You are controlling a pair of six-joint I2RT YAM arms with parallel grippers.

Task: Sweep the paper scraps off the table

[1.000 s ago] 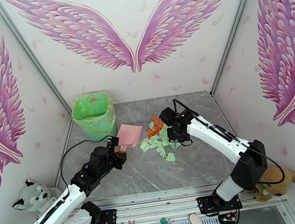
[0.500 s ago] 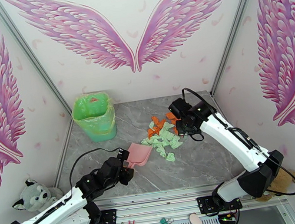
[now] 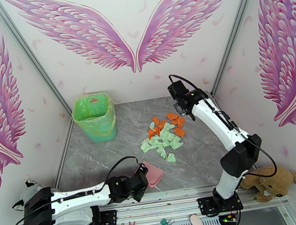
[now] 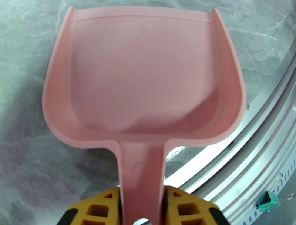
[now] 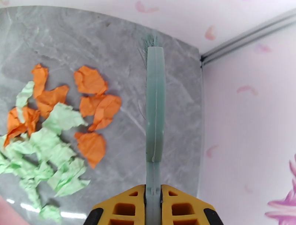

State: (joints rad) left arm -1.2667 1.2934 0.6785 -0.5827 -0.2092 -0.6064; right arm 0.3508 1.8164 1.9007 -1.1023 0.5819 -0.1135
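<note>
Many paper scraps [image 3: 164,138], mint and orange, lay heaped near the middle of the table [image 3: 88,158] in your overhead view, the right gripper [image 3: 178,105] beyond them toward the far right corner, the left gripper [image 3: 143,178] at the near edge with a pink dustpan [image 3: 155,174] at its tip. Your left wrist camera showed that gripper clamped on the dustpan's handle beside the metal rail [image 4: 236,163]. Your right wrist camera showed the other closed on a green brush [image 5: 154,107], with scraps lying just left of it.
</note>
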